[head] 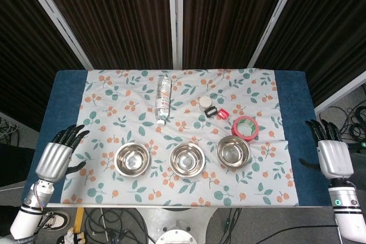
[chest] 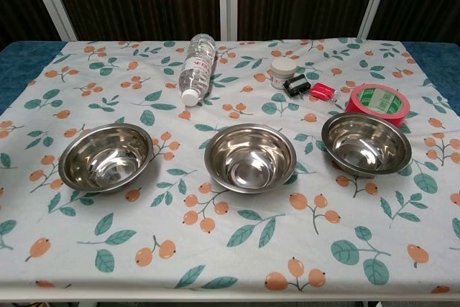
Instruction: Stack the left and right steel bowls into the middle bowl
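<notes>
Three steel bowls stand in a row near the table's front edge: the left bowl (head: 132,160) (chest: 106,157), the middle bowl (head: 187,159) (chest: 250,156) and the right bowl (head: 233,152) (chest: 366,142). All are upright, empty and apart from each other. My left hand (head: 60,152) hovers at the table's left edge, well left of the left bowl, fingers spread and holding nothing. My right hand (head: 330,151) hangs off the table's right edge, far from the right bowl, fingers apart and empty. Neither hand shows in the chest view.
A plastic water bottle (head: 163,98) (chest: 197,66) lies behind the bowls. A red tape roll (head: 246,127) (chest: 379,101) sits just behind the right bowl. A small white jar (head: 205,104) (chest: 283,73), a black clip (chest: 296,86) and a red item (head: 222,114) (chest: 323,90) lie beyond.
</notes>
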Robot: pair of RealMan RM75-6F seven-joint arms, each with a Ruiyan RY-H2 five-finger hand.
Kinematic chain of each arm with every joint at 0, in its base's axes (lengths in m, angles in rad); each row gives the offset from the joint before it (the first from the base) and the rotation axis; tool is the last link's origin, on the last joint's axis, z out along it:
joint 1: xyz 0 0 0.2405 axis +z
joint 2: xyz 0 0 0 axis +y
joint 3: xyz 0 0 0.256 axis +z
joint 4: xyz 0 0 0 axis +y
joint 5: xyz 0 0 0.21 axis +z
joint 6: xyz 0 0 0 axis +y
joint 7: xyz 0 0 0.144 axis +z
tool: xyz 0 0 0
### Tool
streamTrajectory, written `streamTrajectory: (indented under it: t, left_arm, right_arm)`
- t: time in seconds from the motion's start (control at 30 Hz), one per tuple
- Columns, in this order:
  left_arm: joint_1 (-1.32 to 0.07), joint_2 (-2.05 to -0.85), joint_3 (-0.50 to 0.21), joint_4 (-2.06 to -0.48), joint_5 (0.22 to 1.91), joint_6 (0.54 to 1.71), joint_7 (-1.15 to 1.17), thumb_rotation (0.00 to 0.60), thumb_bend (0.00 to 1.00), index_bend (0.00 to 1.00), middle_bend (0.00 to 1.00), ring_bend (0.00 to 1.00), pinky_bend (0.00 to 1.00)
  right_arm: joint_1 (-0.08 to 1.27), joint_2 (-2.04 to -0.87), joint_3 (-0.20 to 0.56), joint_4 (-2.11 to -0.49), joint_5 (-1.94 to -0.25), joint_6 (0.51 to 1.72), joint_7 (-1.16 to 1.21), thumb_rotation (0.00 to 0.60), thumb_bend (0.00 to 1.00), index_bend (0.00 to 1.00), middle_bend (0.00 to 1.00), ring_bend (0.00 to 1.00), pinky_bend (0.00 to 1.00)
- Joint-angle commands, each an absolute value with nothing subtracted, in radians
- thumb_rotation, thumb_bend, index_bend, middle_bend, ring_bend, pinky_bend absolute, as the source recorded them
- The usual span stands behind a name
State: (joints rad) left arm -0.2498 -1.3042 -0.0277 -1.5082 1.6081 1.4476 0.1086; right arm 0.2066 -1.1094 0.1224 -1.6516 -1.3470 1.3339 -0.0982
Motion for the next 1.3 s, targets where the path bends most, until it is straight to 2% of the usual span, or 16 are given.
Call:
streamTrajectory:
  t: [0.03,0.27,0.33,0.43,0.47,0.5,0.6,0.77,0.97,1.3]
  left_arm:
    - [-0.25,-1.3,-0.029,-1.513,1.61,1.45,0.112,0.6,0.03,0.22,0.22,0.13,0.23]
    - [-0.249,-1.294,-0.028,-1.526,1.608,1.448,0.12,0.6,0.03,0.22,0.22,0.13,0.23]
    - [-0.253,-1.292,-0.028,-1.529,1.608,1.441,0.123,0.6,0.03,0.22,0.22,0.13,0.23]
    - [-0.258,-1.29,-0.029,-1.536,1.611,1.436,0.127,0.6,0.03,0.22,0.22,0.13,0.23]
    - [-0.258,-1.289,-0.027,-1.538,1.613,1.435,0.129,0.6,0.03,0.22,0.22,0.13,0.23]
    - [-0.259,-1.288,-0.025,-1.541,1.615,1.433,0.132,0.6,0.03,0.22,0.22,0.13,0.23]
    - [-0.255,-1.287,-0.019,-1.546,1.616,1.431,0.13,0.6,0.03,0.22,0.22,0.13,0.23]
    - [-0.244,-1.29,-0.013,-1.523,1.618,1.447,0.106,0.6,0.03,0.22,0.22,0.13,0.23]
    - [-0.233,-1.282,-0.013,-1.501,1.614,1.46,0.067,0.6,0.03,0.22,0.22,0.13,0.23]
    - [-0.235,-1.282,-0.011,-1.469,1.611,1.451,0.025,0.6,0.03,0.22,0.22,0.13,0.23]
  right_arm:
    - [0.208,-1.106,0.12,-1.656,-1.356,1.333,-0.095,0.6,0.03,0.1,0.1,0.0,0.0]
    - [0.212,-1.105,0.116,-1.667,-1.377,1.335,-0.095,0.6,0.03,0.1,0.1,0.0,0.0]
    - [0.21,-1.109,0.115,-1.679,-1.406,1.358,-0.098,0.6,0.03,0.1,0.12,0.04,0.04]
    - [0.213,-1.13,0.102,-1.689,-1.467,1.383,-0.1,0.6,0.04,0.16,0.19,0.32,0.36]
    - [0.218,-1.139,0.096,-1.689,-1.488,1.383,-0.106,0.6,0.04,0.19,0.22,0.46,0.5]
    - [0.227,-1.153,0.086,-1.686,-1.513,1.375,-0.124,0.6,0.05,0.21,0.25,0.55,0.59]
    - [0.259,-1.192,0.055,-1.683,-1.546,1.311,-0.195,0.6,0.08,0.25,0.31,0.69,0.72]
    - [0.32,-1.266,0.025,-1.649,-1.554,1.186,-0.291,0.6,0.1,0.31,0.35,0.77,0.78]
    - [0.374,-1.35,0.031,-1.604,-1.512,1.095,-0.388,0.6,0.11,0.33,0.36,0.78,0.78]
    - [0.424,-1.432,0.04,-1.56,-1.439,1.016,-0.462,0.6,0.11,0.34,0.36,0.79,0.78]
